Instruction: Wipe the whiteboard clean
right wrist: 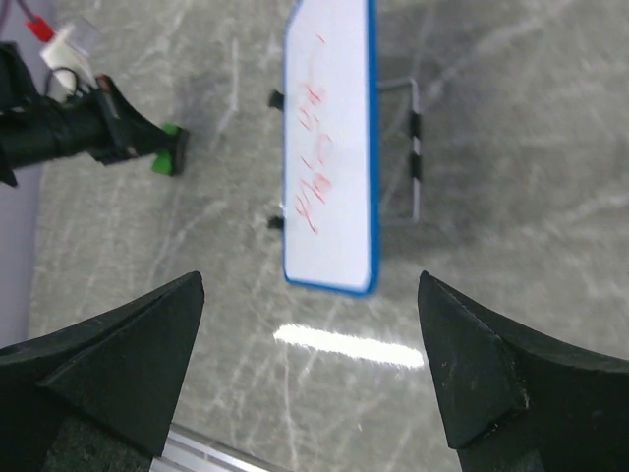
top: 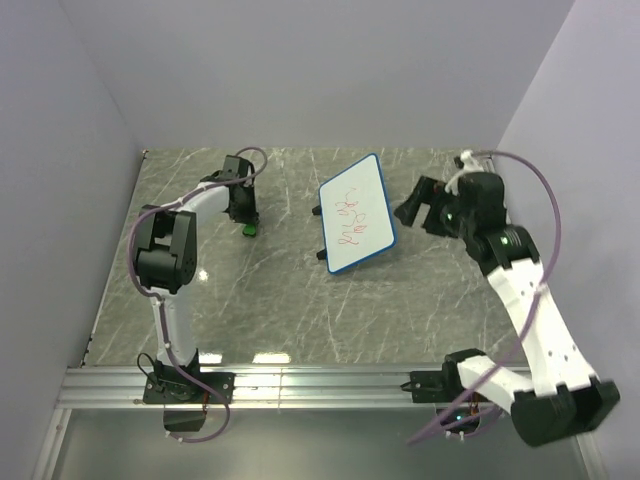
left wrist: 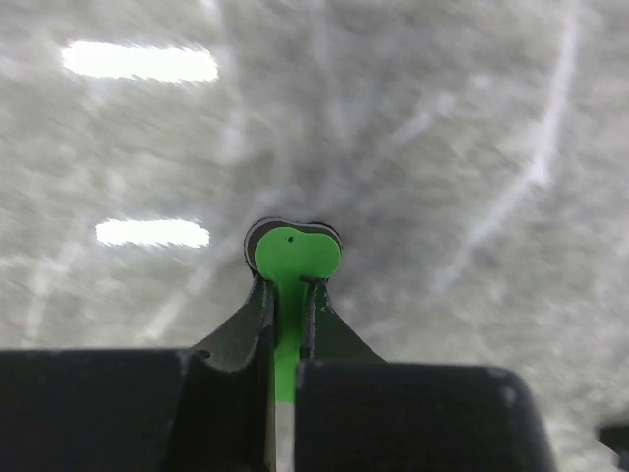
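Observation:
The whiteboard (top: 357, 214), white with a blue frame and black feet, stands propped and tilted at the table's middle, with red scribbles on its face; it also shows in the right wrist view (right wrist: 329, 147). My left gripper (top: 246, 222) is left of the board, low over the table, shut on the small green eraser (left wrist: 292, 258), which also shows in the top view (top: 248, 230) and the right wrist view (right wrist: 165, 160). My right gripper (top: 422, 208) is open and empty, just right of the board, and its black fingers (right wrist: 138, 354) stand wide apart.
The grey marble-pattern table (top: 280, 300) is walled by pale panels at the left, back and right. A metal rail (top: 300, 385) runs along the near edge. A wire stand (right wrist: 415, 147) props the board from behind.

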